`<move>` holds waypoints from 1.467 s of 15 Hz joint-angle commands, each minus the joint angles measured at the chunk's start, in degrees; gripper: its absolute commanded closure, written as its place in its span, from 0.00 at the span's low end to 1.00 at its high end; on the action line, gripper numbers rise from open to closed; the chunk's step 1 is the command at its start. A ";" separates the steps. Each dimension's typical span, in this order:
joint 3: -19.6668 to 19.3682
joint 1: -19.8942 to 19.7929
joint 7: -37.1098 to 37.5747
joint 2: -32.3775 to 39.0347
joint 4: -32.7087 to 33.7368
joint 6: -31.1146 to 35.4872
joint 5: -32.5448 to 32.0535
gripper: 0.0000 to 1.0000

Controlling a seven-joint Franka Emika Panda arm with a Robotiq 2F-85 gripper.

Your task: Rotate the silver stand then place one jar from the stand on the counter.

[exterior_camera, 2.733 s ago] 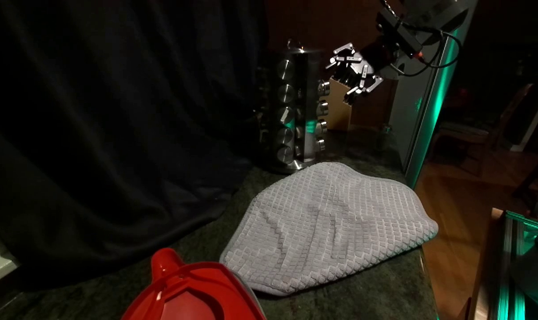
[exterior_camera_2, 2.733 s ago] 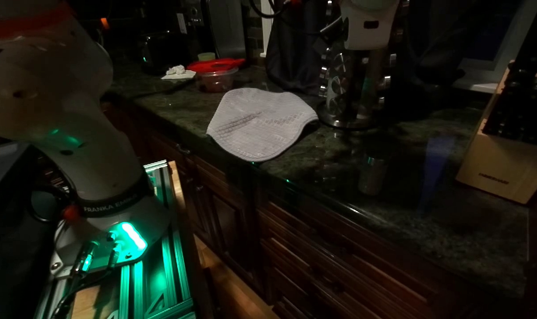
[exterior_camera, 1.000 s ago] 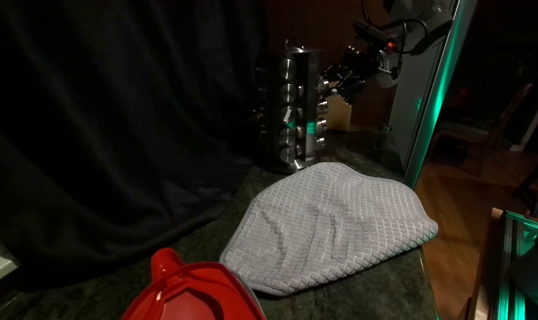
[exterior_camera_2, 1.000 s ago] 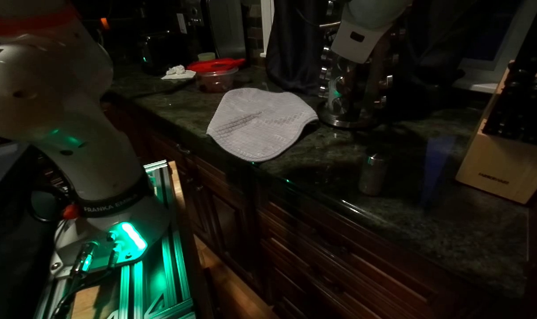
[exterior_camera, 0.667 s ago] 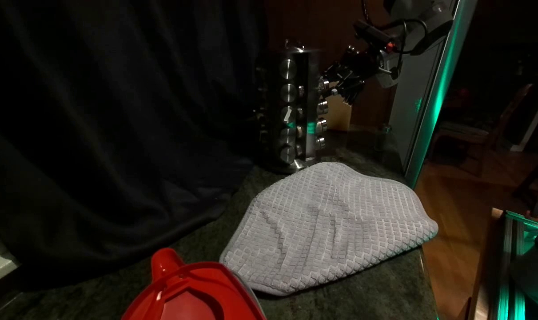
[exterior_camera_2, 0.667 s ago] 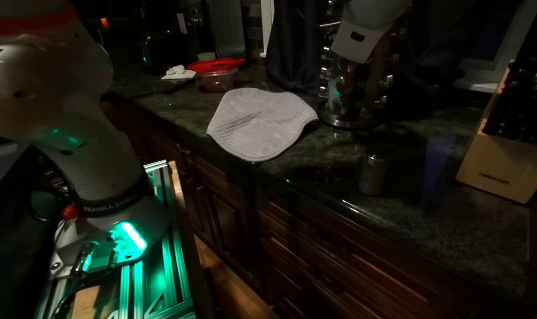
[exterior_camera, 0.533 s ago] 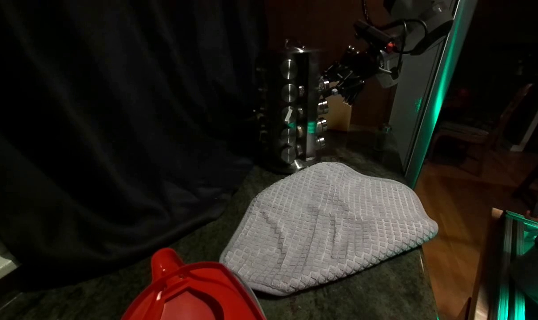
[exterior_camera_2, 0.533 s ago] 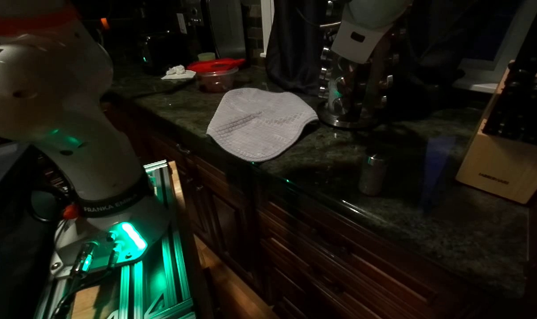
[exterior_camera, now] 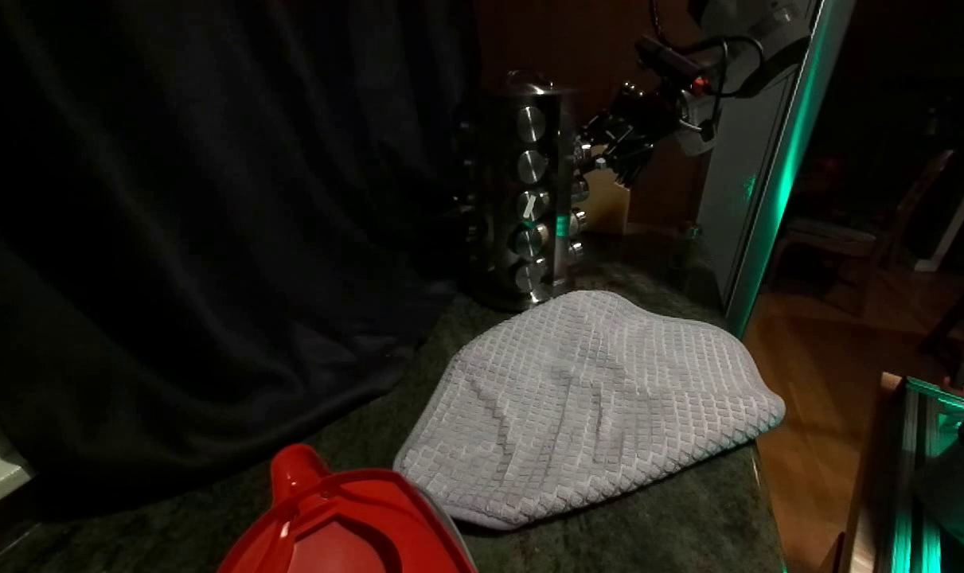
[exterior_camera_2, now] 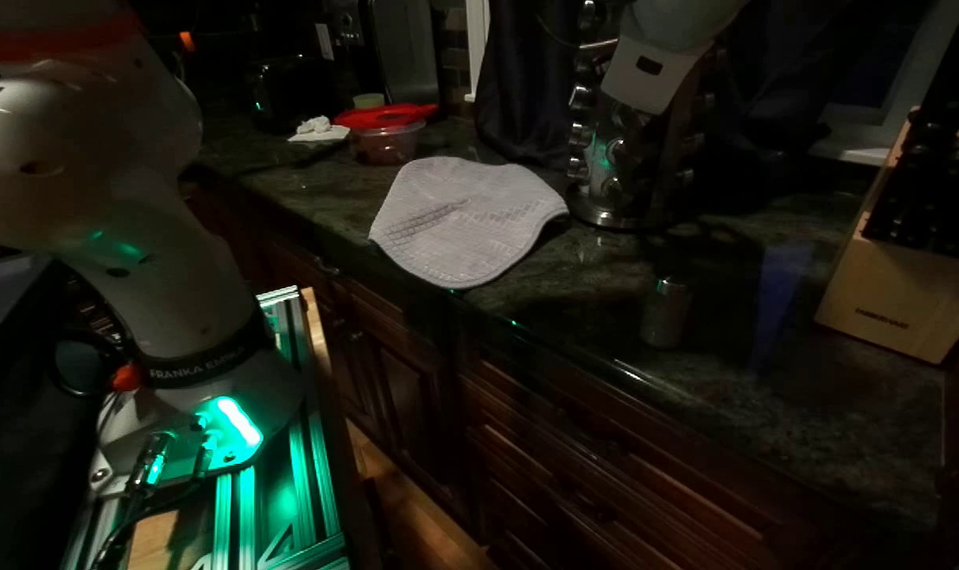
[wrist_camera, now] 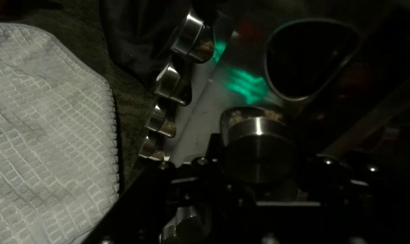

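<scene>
Just now the silver stand (exterior_camera: 562, 231) is visibly turning: in an exterior view its facing column of lids (exterior_camera: 531, 167) sits further towards the counter's front edge than half a second ago, while the stand as a whole keeps its place on the counter (exterior_camera: 649, 525), set well back from that edge and close to the black curtain (exterior_camera: 211, 278). The arm (exterior_camera_2: 669, 47) shifts slightly over the same moment, so most likely the gripper (wrist_camera: 259, 154) is driving the turn. That puts the first half of the task under way, though only by a small angle; how much turn is wanted is not clear.

In the wrist view the fingers (wrist_camera: 214, 145) stand apart with one jar (wrist_camera: 258, 128) of the stand between them, lid towards the camera. It is too dark to tell whether they clamp it or just push on its side.

Placing is not yet done. A loose capped container (exterior_camera_2: 667, 317) stands upright near the front edge, between the grey cloth (exterior_camera_2: 463, 222) and the knife block (exterior_camera_2: 883, 309) by the end edge, but it has not moved, so it hardly counts. Next, probably, the turn ends and a jar is drawn straight out, then lowered near the front edge; tugging sideways could tip the stand.
</scene>
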 commanded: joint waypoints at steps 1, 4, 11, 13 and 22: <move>-0.05 -0.05 -0.39 1.45 3.16 0.23 -2.78 0.75; 0.21 0.18 -0.28 2.16 5.32 -0.09 -7.40 0.75; -0.42 0.09 1.82 5.33 9.25 -1.61 -9.03 0.75; -0.85 -0.14 2.73 6.42 9.91 -2.59 -8.65 0.75; -0.99 0.23 3.38 7.99 12.99 -3.18 -13.93 0.75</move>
